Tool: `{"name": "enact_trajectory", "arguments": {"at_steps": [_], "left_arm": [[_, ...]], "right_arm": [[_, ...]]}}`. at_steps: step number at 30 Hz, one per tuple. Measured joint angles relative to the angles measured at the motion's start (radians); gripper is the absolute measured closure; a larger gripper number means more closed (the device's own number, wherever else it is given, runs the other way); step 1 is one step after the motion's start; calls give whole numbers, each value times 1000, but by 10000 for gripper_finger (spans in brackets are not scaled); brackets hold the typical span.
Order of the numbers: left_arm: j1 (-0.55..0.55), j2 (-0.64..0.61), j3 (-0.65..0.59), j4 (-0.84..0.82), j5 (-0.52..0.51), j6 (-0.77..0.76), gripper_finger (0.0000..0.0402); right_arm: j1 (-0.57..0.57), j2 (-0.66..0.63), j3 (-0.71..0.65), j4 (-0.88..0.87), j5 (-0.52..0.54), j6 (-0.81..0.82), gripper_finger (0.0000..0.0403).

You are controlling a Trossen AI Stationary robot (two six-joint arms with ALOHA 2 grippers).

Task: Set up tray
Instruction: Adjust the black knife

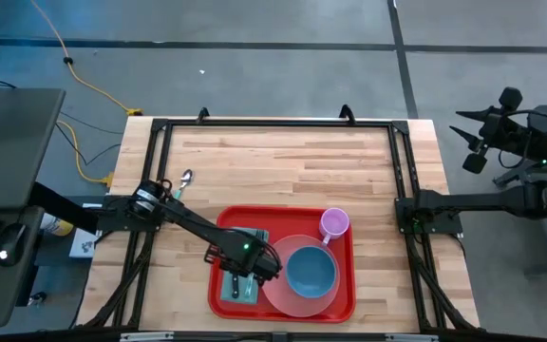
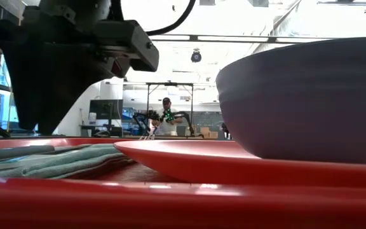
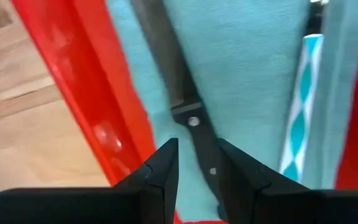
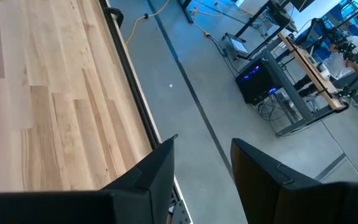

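High view, looking straight down: a wooden desk (image 1: 292, 161) framed in black rails carries the red tray (image 1: 342, 302) at its near edge, slightly left of centre. On the tray a round pink plate (image 1: 275, 296) fills the right half, with a blue bowl (image 1: 310, 271) set on it and a small pink cup (image 1: 334, 223) standing at the tray's far right corner, just beyond the plate. A folded teal napkin (image 1: 254, 236) lies along the tray's left side. The left gripper (image 1: 238, 275) hangs low over that napkin; its wrist view shows the jaws narrowly apart, straddling the dark handle of a knife (image 3: 178, 93) that lies on the cloth, though whether they press on it cannot be told. A utensil with a blue-and-white patterned handle (image 3: 298, 118) rests on the napkin beside the knife. A metal spoon (image 1: 185, 180) lies on the bare desk, left of and beyond the tray. The right gripper (image 4: 202, 163) waits off the desk's right edge, jaws parted and holding nothing.
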Motion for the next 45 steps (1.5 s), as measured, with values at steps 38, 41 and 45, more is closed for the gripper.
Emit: {"name": "enact_trajectory", "arguments": {"at_steps": [38,41,45], "left_arm": [[-9,10,-38,48,-17,19,268],[-9,10,-38,55,-17,19,268],[-7,10,-29,35,-16,18,268]], "right_arm": [[0,1,0,0,-1,-4,265],[0,1,0,0,-1,-4,265],[0,1,0,0,-1,-3,265]]}}
